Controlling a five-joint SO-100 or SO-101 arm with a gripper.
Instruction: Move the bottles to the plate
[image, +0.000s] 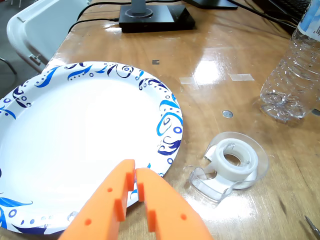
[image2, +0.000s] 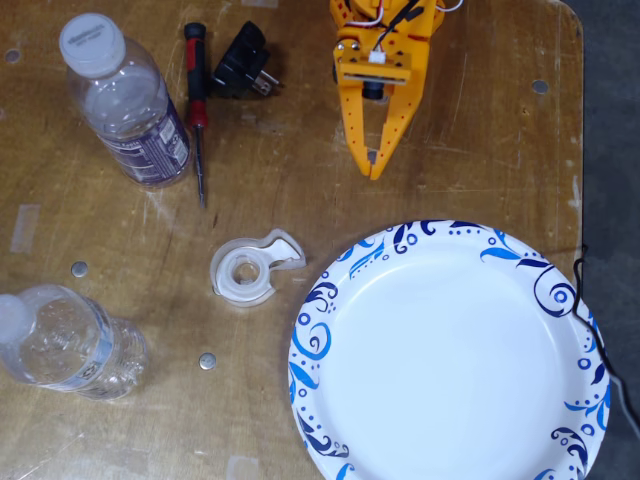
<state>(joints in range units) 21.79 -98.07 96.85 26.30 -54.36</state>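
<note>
The brown wooden table (image2: 280, 190) with a glossy, scuffed top carries everything. On it the large round white paper plate (image2: 450, 355) with blue swirls and dots round its rim fills the lower right of the fixed view; its white middle is bare. In the wrist view the same plate (image: 75, 145) lies at the left.

Two clear plastic bottles with white caps stand well apart from the plate, both on the left side of the fixed view. The bottle with the dark purple-white label (image2: 130, 105) is at the top left; the bottle with the pale blue-white label (image2: 70, 345) is at the lower left. Neither touches the plate.

The orange two-finger gripper (image2: 376, 168) reaches in from the top of the fixed view, its tip over bare table just above the plate's rim. Its fingers are pressed nearly together with only a thin slit between them, and they hold nothing; the wrist view shows the gripper (image: 135, 170) the same way.

A clear round tape dispenser (image2: 250, 270) with white tape lies between the plate and the bottles. A red-handled screwdriver (image2: 197, 105) and a small black plug adapter (image2: 242, 62) lie beside the purple-labelled bottle.
</note>
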